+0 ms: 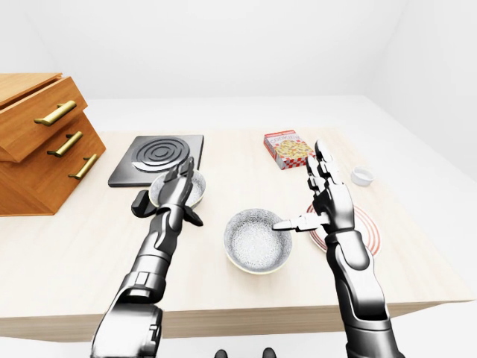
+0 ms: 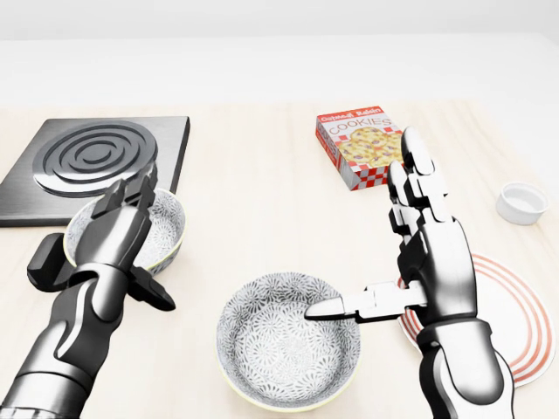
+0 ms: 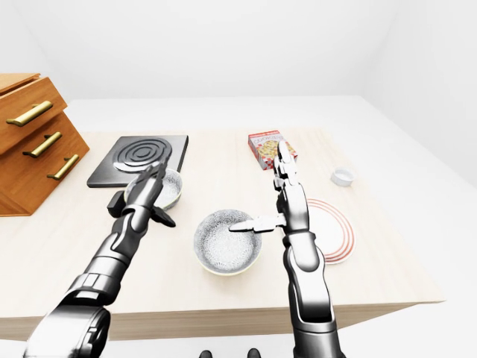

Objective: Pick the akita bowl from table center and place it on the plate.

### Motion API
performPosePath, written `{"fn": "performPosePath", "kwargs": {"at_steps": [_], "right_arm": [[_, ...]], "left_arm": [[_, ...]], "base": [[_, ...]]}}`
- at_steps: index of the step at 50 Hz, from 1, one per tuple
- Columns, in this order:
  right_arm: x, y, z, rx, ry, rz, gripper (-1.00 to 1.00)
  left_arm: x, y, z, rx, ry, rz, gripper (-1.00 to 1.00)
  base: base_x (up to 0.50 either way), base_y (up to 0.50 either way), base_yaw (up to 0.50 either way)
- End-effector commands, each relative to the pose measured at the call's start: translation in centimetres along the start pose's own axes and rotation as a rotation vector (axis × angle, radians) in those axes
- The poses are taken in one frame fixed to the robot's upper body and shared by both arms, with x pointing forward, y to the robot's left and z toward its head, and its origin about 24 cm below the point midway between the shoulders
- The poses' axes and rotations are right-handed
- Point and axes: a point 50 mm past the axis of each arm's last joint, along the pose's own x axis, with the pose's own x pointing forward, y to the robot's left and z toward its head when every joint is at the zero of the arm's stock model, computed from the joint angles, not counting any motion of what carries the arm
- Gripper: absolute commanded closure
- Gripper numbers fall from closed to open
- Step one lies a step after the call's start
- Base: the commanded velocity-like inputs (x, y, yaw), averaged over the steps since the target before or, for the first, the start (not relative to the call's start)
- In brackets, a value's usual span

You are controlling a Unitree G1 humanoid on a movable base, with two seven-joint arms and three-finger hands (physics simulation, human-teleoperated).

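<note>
The akita bowl (image 2: 288, 349), grey-patterned with a pale rim, stands at the table's middle, low in the head view. My right hand (image 2: 397, 262) is open just right of it, fingers pointing up and the thumb reaching over the bowl's right rim. The white plate with red rings (image 2: 526, 325) lies right of that hand, partly hidden by the forearm. My left hand (image 2: 131, 249) hovers open over a second, similar patterned bowl (image 2: 168, 229) at the left and holds nothing.
A cookies box (image 2: 360, 150) lies above the right hand and a small white ramekin (image 2: 522, 202) sits at the far right. A black stove plate (image 2: 96, 157) is at upper left, a wooden drawer cabinet (image 1: 41, 142) further left. The table edge (image 1: 246, 312) runs close below.
</note>
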Motion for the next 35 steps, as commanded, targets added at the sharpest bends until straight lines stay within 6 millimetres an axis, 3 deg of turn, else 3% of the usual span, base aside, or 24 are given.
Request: {"fn": "performPosePath", "kwargs": {"at_steps": [1,25,28,30,31,33,34,35], "right_arm": [[-0.2,-0.1,-0.1,0.000,0.004,-0.001,-1.00],[-0.3,-0.2,-0.3,0.000,0.015,-0.002,-1.00],[-0.3,-0.2,-0.3,0.000,0.015,-0.001,-1.00],[-0.4,-0.3,-0.3,-0.001,0.016,-0.003,-1.00],[-0.3,-0.3,-0.3,-0.001,0.015,-0.004,-1.00],[-0.4,-0.3,-0.3,-0.002,0.016,-0.004,-1.00],[-0.3,-0.3,-0.3,-0.001,0.016,-0.003,-1.00],[-0.3,-0.3,-0.3,-0.001,0.016,-0.003,-1.00]], "left_arm": [[0.9,-1.6,-1.5,0.114,0.080,-0.056,-1.00],[0.0,-3.4,-3.4,0.174,0.154,-0.131,-1.00],[-0.3,-3.8,-3.5,0.181,0.155,-0.157,-0.76],[-0.6,-4.2,-3.9,0.178,0.165,-0.168,-0.33],[-0.8,-4.4,-4.0,0.177,0.171,-0.176,-0.20],[-1.0,-4.7,-4.2,0.178,0.173,-0.176,0.42],[-1.1,-4.9,-4.2,0.176,0.173,-0.176,0.90],[-1.2,-5.1,-4.2,0.172,0.173,-0.177,1.00]], "base": [[0.00,0.00,0.00],[0.00,0.00,0.00],[0.00,0.00,0.00],[0.00,0.00,0.00],[0.00,0.00,0.00],[0.00,0.00,0.00],[0.00,0.00,0.00],[0.00,0.00,0.00]]}}
